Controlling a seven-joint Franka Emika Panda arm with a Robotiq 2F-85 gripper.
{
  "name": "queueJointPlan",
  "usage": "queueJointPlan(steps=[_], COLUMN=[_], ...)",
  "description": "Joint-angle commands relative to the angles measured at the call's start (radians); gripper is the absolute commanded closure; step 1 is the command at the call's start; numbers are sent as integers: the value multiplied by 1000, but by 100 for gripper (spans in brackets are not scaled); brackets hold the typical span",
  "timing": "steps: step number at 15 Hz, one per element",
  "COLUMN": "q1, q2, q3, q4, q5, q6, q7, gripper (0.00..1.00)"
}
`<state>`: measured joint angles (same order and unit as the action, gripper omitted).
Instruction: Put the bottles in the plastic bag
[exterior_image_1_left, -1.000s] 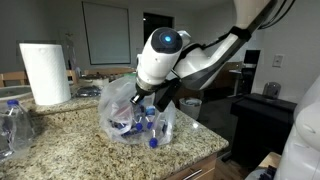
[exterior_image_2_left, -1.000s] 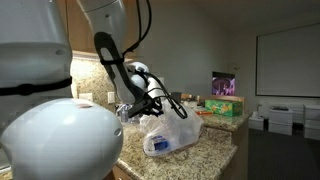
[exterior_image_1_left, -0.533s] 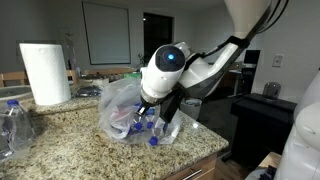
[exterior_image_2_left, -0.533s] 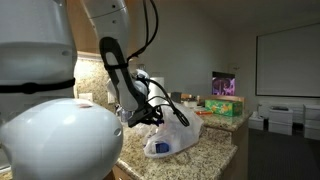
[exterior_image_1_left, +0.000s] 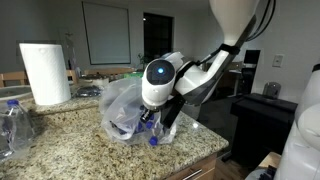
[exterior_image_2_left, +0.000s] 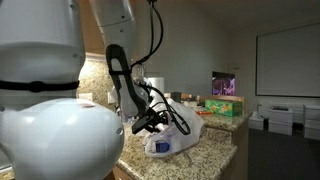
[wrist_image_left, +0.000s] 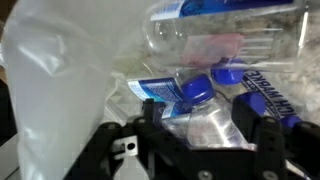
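While the arm (exterior_image_1_left: 205, 68) is reaching down into the bag (exterior_image_1_left: 118, 100) on the counter (exterior_image_1_left: 70, 145), the gripper (wrist_image_left: 187, 132) is standing with its jaws spread wide, pinching nothing. In the wrist view, a capped bottle (wrist_image_left: 195, 92) is lying between the two fingers (wrist_image_left: 268, 135), among the bag's film. Whether either finger is touching it cannot be told. A labelled bottle (wrist_image_left: 215, 40), with a reddish patch on its side, is lying just beyond it. In both exterior views the bag is sitting crumpled near the counter's edge, with blue caps showing through its lower part and a blue logo (exterior_image_2_left: 160, 147) facing outward. Loose bottles (exterior_image_1_left: 12, 128) are resting outside the bag, well apart from it, near the towel roll (exterior_image_1_left: 44, 72).
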<state>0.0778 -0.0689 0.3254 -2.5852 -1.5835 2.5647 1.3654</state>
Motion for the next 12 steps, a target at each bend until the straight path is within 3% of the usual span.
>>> queueJointPlan(steps=[1,5,12], q1=[62,90,142], q2=[7,-21,-112], q3=[-58,-86,-76], q4=[41,80,90], q5=[86,287,688], q6=[-60,-100,-184], q7=[8,-46,-170], gripper=[0,0,0])
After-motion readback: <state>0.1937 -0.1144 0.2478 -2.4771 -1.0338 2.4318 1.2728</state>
